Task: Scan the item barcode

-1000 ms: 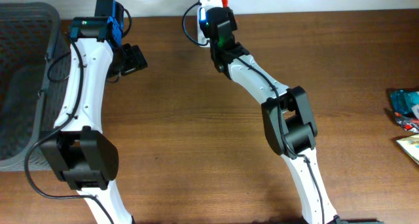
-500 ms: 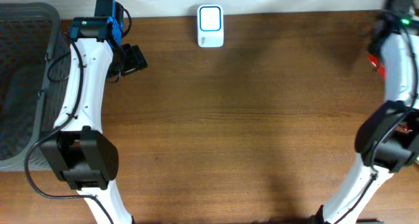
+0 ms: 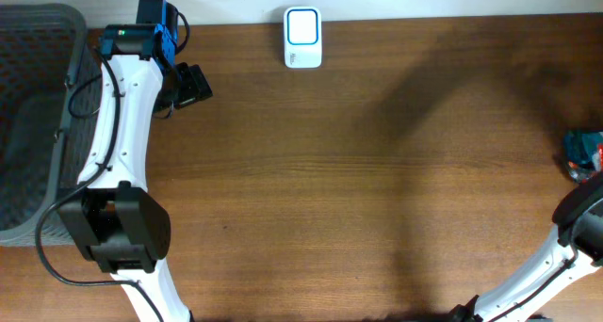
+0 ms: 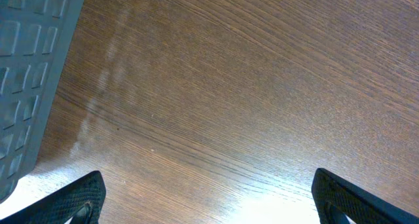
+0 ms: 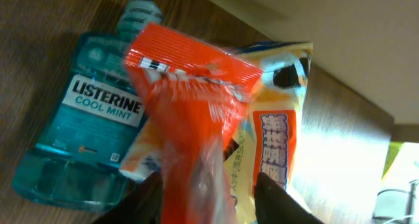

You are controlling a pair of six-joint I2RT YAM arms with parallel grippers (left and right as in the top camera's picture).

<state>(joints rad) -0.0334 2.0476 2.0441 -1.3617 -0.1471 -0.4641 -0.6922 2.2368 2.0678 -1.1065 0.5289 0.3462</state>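
item: glossy red-orange packet (image 5: 190, 86), blurred | left pincer (image 4: 209, 201) apart | right pincer (image 5: 211, 201) apart

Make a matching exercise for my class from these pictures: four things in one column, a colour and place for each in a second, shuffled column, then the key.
Things
1. scanner
2. basket
3. Listerine bottle
4. red packet

Descriptions
A. teal, lying flat on the wood
B. white, at the far edge in the overhead view
C. dark grey, at the far left in the overhead view
D. orange-red and blurred, nearest the right wrist camera

Pairs: 1-B, 2-C, 3-A, 4-D
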